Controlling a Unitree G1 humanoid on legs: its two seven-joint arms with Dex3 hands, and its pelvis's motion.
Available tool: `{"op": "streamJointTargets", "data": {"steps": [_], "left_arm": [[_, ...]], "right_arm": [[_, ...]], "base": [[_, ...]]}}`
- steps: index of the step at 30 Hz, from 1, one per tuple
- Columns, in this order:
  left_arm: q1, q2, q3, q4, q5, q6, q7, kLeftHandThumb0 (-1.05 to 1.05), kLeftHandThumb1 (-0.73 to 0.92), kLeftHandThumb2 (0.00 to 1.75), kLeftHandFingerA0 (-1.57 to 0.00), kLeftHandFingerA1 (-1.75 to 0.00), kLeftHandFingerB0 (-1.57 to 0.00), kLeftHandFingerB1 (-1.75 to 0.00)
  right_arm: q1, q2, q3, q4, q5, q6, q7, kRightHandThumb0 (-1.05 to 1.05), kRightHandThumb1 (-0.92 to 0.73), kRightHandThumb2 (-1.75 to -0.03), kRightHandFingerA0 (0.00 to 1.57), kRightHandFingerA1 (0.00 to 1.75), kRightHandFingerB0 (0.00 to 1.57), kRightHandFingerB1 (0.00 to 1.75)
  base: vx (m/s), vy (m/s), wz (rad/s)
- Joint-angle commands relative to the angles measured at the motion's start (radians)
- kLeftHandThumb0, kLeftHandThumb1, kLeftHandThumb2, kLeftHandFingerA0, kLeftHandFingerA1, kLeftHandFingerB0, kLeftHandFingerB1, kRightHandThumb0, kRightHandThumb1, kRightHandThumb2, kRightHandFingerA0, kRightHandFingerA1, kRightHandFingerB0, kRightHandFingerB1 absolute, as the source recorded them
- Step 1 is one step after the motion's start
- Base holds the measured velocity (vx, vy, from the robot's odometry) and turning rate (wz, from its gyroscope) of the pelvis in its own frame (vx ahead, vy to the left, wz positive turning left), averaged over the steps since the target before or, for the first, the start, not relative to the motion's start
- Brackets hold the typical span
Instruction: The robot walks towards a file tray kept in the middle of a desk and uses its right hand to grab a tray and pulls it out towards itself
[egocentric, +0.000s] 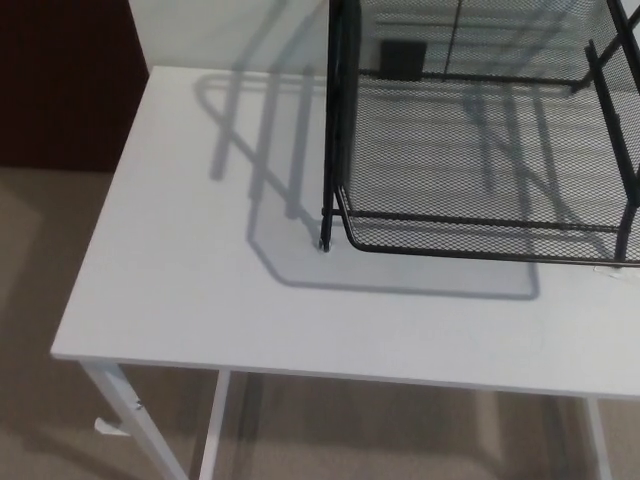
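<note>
A black wire-mesh file tray rack (335, 120) stands on the white desk (190, 290), filling the upper right of the head view. Its lowest mesh tray (470, 160) rests close to the desktop, with its front rim (480, 252) facing me. The rack's left upright post meets the desk near the middle of the picture. The rack's upper levels and right side run out of the picture. Neither of my hands shows.
The desk's front edge (330, 372) crosses the lower picture, with white legs (125, 415) below it and beige carpet (40, 260) to the left. A dark red panel (60, 80) stands at the upper left. A dark socket plate (400, 58) is on the wall behind the rack.
</note>
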Motion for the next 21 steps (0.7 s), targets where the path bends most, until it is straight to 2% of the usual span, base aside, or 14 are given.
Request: {"op": "streamJointTargets", "data": {"steps": [1, 2, 3, 4, 5, 6, 7, 8, 10, 12, 16, 17, 18, 21], "left_arm": [[-0.021, 0.017, 0.015, 0.079, -0.014, -0.119, -0.024, -0.60, 0.21, 0.83, -0.53, -0.82, -0.33, -0.71], [-0.020, 0.019, 0.017, 0.063, -0.018, -0.113, -0.031, -0.60, 0.21, 0.83, -0.53, -0.82, -0.33, -0.71], [-0.027, 0.020, 0.016, 0.051, -0.013, -0.099, -0.024, -0.55, 0.28, 0.70, -0.53, -0.89, -0.31, -0.79], [-0.034, 0.023, 0.013, 0.054, -0.006, -0.104, -0.018, -0.57, 0.29, 0.69, -0.54, -0.87, -0.32, -0.77], [-0.044, 0.026, 0.008, 0.043, 0.004, -0.084, -0.011, -0.54, 0.21, 0.83, -0.53, -0.80, -0.33, -0.69], [-0.042, 0.023, 0.011, 0.028, -0.004, -0.075, -0.016, -0.55, 0.21, 0.84, -0.53, -0.80, -0.32, -0.69], [-0.055, 0.018, 0.016, 0.046, -0.014, -0.076, -0.026, -0.60, 0.30, 0.65, -0.52, -0.87, -0.33, -0.74], [-0.062, 0.018, 0.017, 0.059, -0.018, -0.078, -0.033, -0.58, 0.20, 0.83, -0.52, -0.81, -0.33, -0.70], [-0.062, 0.018, 0.019, 0.056, -0.021, -0.078, -0.035, -0.57, 0.20, 0.83, -0.53, -0.81, -0.33, -0.70], [-0.056, 0.014, 0.020, 0.043, -0.025, -0.076, -0.037, -0.57, 0.19, 0.82, -0.51, -0.80, -0.33, -0.70], [-0.064, 0.013, 0.022, 0.032, -0.028, -0.068, -0.040, -0.57, 0.20, 0.82, -0.52, -0.80, -0.34, -0.70], [-0.072, 0.015, 0.020, 0.041, -0.024, -0.074, -0.038, -0.56, 0.19, 0.82, -0.53, -0.81, -0.33, -0.70], [-0.077, 0.016, 0.018, 0.048, -0.020, -0.077, -0.036, -0.55, 0.27, 0.68, -0.54, -0.86, -0.33, -0.74], [-0.087, 0.020, 0.007, 0.057, 0.004, -0.078, -0.014, -0.57, 0.28, 0.67, -0.53, -0.86, -0.32, -0.75]], "right_arm": [[0.107, -0.020, 0.005, -0.220, 0.031, -0.010, 0.045, -0.30, -0.47, -0.54, 0.67, 0.56, 0.49, 0.51], [0.124, -0.024, 0.003, -0.270, 0.042, -0.009, 0.057, -0.30, -0.47, -0.54, 0.67, 0.56, 0.49, 0.51], [0.139, -0.027, -0.004, -0.331, 0.064, 0.014, 0.078, -0.31, -0.47, -0.54, 0.68, 0.55, 0.49, 0.49], [0.161, -0.036, -0.012, -0.397, 0.092, 0.016, 0.099, -0.32, -0.47, -0.54, 0.68, 0.56, 0.50, 0.50], [0.202, -0.061, -0.026, -0.513, 0.133, 0.015, 0.134, -0.36, -0.47, -0.55, 0.65, 0.56, 0.49, 0.51], [0.216, -0.071, -0.035, -0.565, 0.169, 0.008, 0.153, -0.36, -0.47, -0.55, 0.65, 0.57, 0.49, 0.53], [0.244, -0.082, -0.047, -0.642, 0.206, -0.001, 0.166, -0.37, -0.46, -0.54, 0.66, 0.58, 0.50, 0.53], [0.272, -0.100, -0.059, -0.718, 0.218, 0.000, 0.174, -0.42, -0.47, -0.54, 0.67, 0.57, 0.50, 0.52], [0.287, -0.105, -0.067, -0.765, 0.226, 0.013, 0.182, -0.43, -0.47, -0.54, 0.69, 0.57, 0.50, 0.52], [0.353, -0.137, -0.113, -0.948, 0.301, 0.031, 0.203, -0.47, -0.48, -0.54, 0.67, 0.58, 0.48, 0.51], [0.430, -0.157, -0.240, -1.196, 0.372, 0.044, 0.198, -0.41, -0.45, -0.53, 0.69, 0.56, 0.50, 0.52], [0.433, -0.144, -0.277, -1.233, 0.348, 0.008, 0.182, -0.50, -0.33, -0.78, 0.72, 0.70, 0.45, 0.59], [0.429, -0.135, -0.299, -1.254, 0.339, -0.013, 0.172, -0.49, -0.33, -0.77, 0.73, 0.71, 0.47, 0.60], [0.394, -0.125, -0.429, -1.381, 0.411, -0.017, 0.129, -0.52, -0.34, -0.79, 0.68, 0.71, 0.48, 0.61]], "base": [[0.00, 0.000, 0.00], [0.00, 0.000, 0.00], [0.00, 0.000, 0.00], [0.00, 0.000, 0.00], [0.00, 0.000, 0.00], [0.00, 0.000, 0.00], [0.00, 0.000, 0.00], [0.00, 0.000, 0.00], [0.00, 0.000, 0.00], [0.00, 0.000, 0.00], [0.00, 0.000, 0.00], [0.00, 0.000, 0.00], [0.00, 0.000, 0.00], [0.00, 0.000, 0.00]]}}
